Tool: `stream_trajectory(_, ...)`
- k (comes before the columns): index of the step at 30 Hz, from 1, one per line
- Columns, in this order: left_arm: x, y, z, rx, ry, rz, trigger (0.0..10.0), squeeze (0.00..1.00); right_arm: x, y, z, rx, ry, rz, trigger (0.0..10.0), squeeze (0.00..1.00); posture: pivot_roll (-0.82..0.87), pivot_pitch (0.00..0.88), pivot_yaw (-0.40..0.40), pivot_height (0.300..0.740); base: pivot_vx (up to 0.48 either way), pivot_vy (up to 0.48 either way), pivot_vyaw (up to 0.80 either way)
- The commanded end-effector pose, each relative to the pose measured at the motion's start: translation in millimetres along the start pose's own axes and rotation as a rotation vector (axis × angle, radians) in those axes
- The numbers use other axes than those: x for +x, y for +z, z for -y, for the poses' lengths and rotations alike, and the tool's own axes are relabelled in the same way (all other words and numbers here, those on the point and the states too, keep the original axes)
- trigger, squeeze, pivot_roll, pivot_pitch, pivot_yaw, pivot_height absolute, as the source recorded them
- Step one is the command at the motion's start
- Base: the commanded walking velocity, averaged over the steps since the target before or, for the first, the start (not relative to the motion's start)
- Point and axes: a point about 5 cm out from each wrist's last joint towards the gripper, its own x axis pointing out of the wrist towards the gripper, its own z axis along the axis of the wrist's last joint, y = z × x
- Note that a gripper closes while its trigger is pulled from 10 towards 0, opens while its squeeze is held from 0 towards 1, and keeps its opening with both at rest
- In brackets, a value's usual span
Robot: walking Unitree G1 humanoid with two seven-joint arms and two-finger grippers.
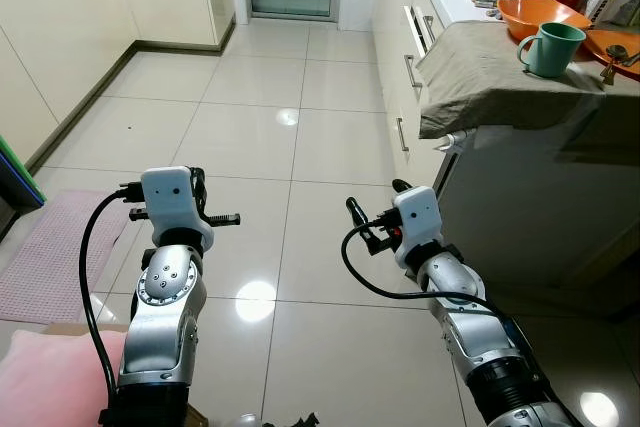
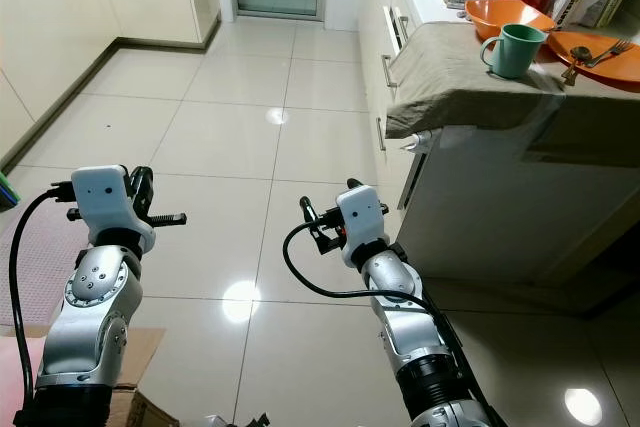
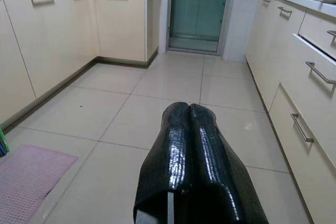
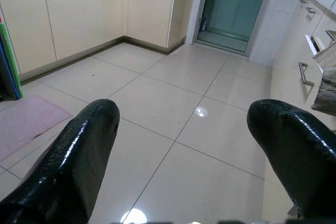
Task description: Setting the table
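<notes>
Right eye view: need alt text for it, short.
Two silver robot arms reach over a glossy beige tiled kitchen floor, the left gripper and the right gripper both holding nothing. At upper right, a counter draped with a grey-brown cloth holds a green ceramic mug, an orange plastic bowl and an orange plate with cutlery on it.

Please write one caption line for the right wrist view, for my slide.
Open right end effector held empty above the glossy tiled kitchen floor, facing a glass door.
</notes>
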Motion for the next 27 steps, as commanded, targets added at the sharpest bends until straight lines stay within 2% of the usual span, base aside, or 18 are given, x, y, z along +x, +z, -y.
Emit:
stream_trajectory(1, 2.3, 1.8, -0.3, -0.007, 0.004, 0.005, 10.0, 0.0, 2.1, 2.7, 4.0, -0.004, -0.013, 0.009, 10.0, 0.0, 0.0, 0.0, -0.019, 0.74, 0.0, 0.0, 0.0)
stream_trajectory(9, 2.3, 1.8, -0.3, -0.007, 0.004, 0.005, 10.0, 0.0, 2.1, 2.7, 4.0, -0.004, -0.013, 0.009, 10.0, 0.0, 0.0, 0.0, -0.019, 0.74, 0.0, 0.0, 0.0)
stream_trajectory(10, 2.3, 1.8, -0.2, -0.007, 0.003, 0.005, 10.0, 0.0, 2.5, 0.9, 5.4, -0.013, -0.026, -0.006, 10.0, 0.0, 0.0, 0.0, 0.0, 0.74, 0.0, 0.0, 0.0)
stream_trajectory(11, -1.7, -4.0, 1.5, -0.075, -0.011, -0.017, 10.0, 0.0, 5.6, -0.2, 7.4, 0.041, -0.031, -0.014, 10.0, 0.0, 0.02, 0.0, -0.043, 0.74, 0.0, 0.0, 0.0)
stream_trajectory(13, -6.6, -10.9, 3.6, -0.165, -0.028, -0.042, 10.0, 0.0, 9.4, -1.0, 9.1, 0.111, -0.035, -0.02, 10.0, 0.0, 0.02, 0.0, -0.044, 0.74, 0.0, 0.0, 0.0)
stream_trajectory(14, -7.5, -12.0, 4.0, -0.182, -0.031, -0.045, 10.0, 0.0, 10.1, -1.0, 9.3, 0.125, -0.034, -0.019, 10.0, 0.0, 0.02, 0.0, -0.043, 0.74, 0.0, 0.0, 0.0)
stream_trajectory(27, -6.0, -8.8, 4.9, -0.18, -0.045, -0.026, 10.0, 0.0, 13.4, 0.5, 10.0, 0.111, -0.028, -0.011, 10.0, 0.0, 0.03, 0.0, -0.042, 0.74, 0.0, 0.0, 0.0)
